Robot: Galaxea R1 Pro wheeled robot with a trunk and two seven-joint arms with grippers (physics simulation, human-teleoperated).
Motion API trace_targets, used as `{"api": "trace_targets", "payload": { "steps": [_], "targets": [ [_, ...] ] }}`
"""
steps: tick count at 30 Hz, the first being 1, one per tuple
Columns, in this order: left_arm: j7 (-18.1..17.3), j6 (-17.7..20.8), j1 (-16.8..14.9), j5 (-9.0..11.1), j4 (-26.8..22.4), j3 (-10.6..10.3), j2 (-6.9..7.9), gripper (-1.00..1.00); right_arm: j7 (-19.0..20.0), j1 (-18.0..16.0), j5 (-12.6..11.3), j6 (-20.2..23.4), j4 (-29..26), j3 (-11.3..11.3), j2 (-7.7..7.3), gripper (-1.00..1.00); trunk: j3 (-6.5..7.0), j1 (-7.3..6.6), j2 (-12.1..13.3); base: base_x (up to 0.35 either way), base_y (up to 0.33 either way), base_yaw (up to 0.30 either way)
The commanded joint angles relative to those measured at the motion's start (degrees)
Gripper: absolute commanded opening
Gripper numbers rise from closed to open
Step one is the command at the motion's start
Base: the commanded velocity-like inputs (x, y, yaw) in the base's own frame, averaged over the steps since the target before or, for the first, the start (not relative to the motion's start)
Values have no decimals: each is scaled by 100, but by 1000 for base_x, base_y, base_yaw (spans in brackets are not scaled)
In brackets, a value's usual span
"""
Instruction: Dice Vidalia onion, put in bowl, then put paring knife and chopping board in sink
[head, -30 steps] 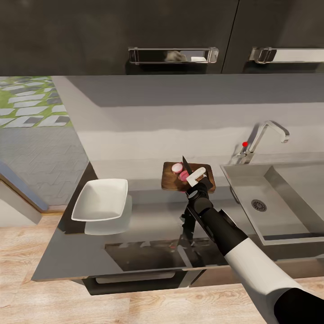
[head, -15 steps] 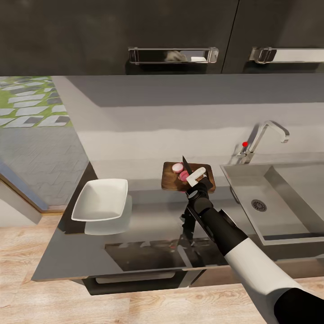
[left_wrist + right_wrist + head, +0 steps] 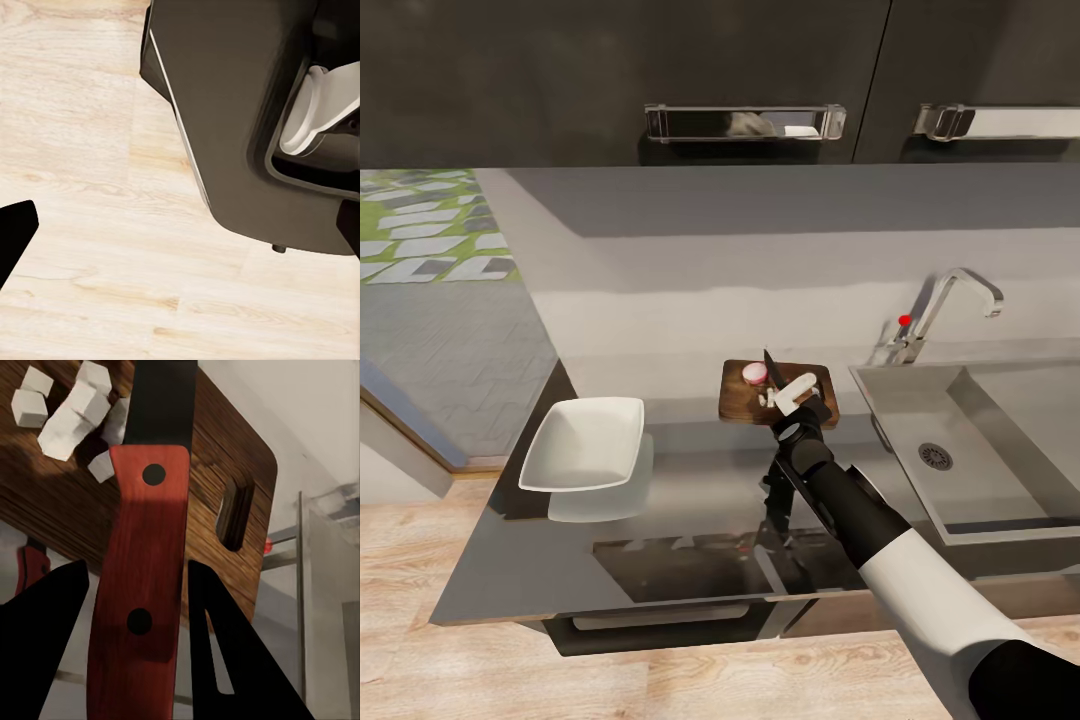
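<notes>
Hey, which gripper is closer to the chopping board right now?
Right. The right gripper is over the chopping board, holding the paring knife. The left wrist view shows wooden floor, away from the counter.

**Dark kitchen, pale wood floor**

Dark upper cabinets [image 3: 660,70] across the top, with long chrome handles [image 3: 745,122]; plain grey back wall [image 3: 760,250] below, shadowed under the cabinets, lighter lower down; light wood plank floor [image 3: 420,560] in front — same planks in the left wrist view; at far left, grey patterned paving [image 3: 450,340] and a green patch [image 3: 420,215] — looks like outdoors.
</notes>
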Motion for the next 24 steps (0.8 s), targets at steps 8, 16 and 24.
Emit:
{"api": "trace_targets", "payload": {
  "steps": [8, 16, 24],
  "targets": [
    [-17, -1, 4, 23, -11, 21, -6, 100, -48, -7, -22, 28, 1, 16, -2, -100, -9, 4, -11, 0, 0, 0],
    [-17, -1, 4, 23, -11, 21, -3, 100, -49, -7, -24, 28, 1, 16, 0, -100, -9, 4, -11, 0, 129, 0],
    [-17, -1, 4, 23, -11, 21, -7, 100, -48, -7, -28, 28, 1, 16, 5, -100, -57, 4, -11, 0, 4, 0]
  ]
}}
